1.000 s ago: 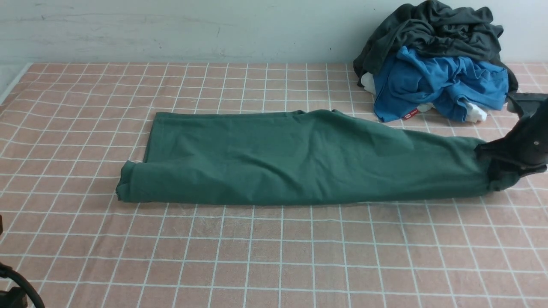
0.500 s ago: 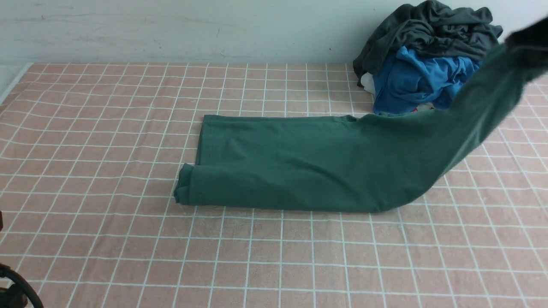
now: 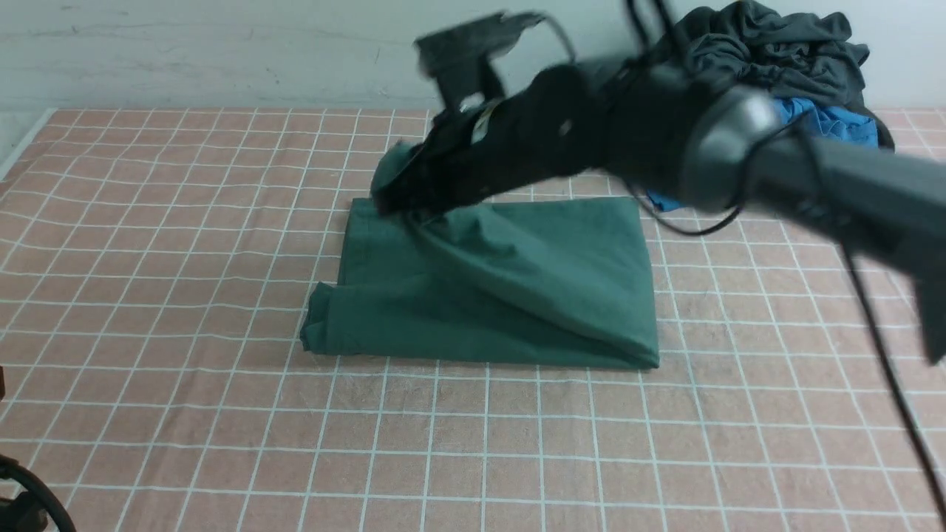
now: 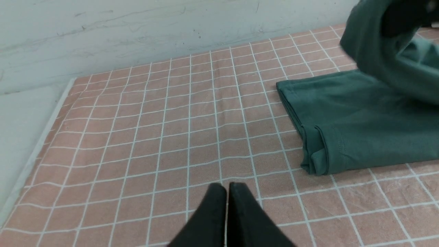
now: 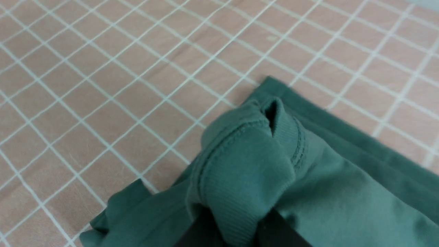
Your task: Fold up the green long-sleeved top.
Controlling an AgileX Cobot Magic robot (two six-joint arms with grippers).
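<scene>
The green long-sleeved top (image 3: 510, 288) lies on the checked tablecloth as a folded strip, with its right end carried over onto its left half. My right gripper (image 3: 392, 193) is shut on the ribbed end of the top (image 5: 240, 178) and holds it just above the strip's far left corner. The top's left edge also shows in the left wrist view (image 4: 360, 116). My left gripper (image 4: 227, 188) is shut and empty, high over bare cloth, to the left of and nearer than the top.
A heap of a dark charcoal-grey garment (image 3: 768, 44) and a bright blue garment (image 3: 828, 122) sits at the far right by the wall. The right arm (image 3: 739, 140) reaches across above the table. The tablecloth's left edge (image 4: 44, 130) borders a pale surface.
My right gripper has lifted the top's right end and swung it left over the strip, doubling it. The whole top also slid to the right earlier.
</scene>
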